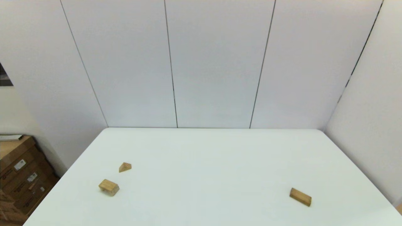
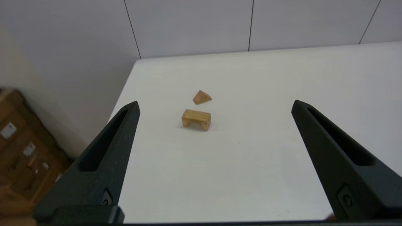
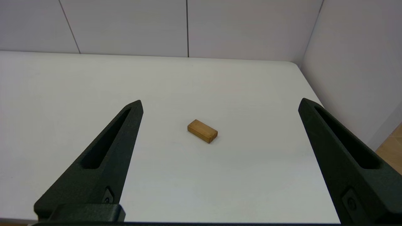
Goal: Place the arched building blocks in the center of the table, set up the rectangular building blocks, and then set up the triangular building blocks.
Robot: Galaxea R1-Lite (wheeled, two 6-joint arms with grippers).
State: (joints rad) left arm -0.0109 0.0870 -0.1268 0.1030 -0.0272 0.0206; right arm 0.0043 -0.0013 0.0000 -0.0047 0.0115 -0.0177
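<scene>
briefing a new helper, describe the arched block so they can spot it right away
On the white table, look to the robot's left side, where two small wooden blocks sit close together. The arched block is the nearer, bulkier one, with a scooped-out notch underneath, unlike the small triangular wedge just behind it.

Behind the far edge, pale grey wall panels split by thin dark vertical seams, with a further panel angled along the right side. Low at left, stacked brown cardboard boxes bearing small white labels, standing on the floor. On top of them, a flat pale object, too small to identify. At lower right, a sliver of wood-toned floor.
</scene>
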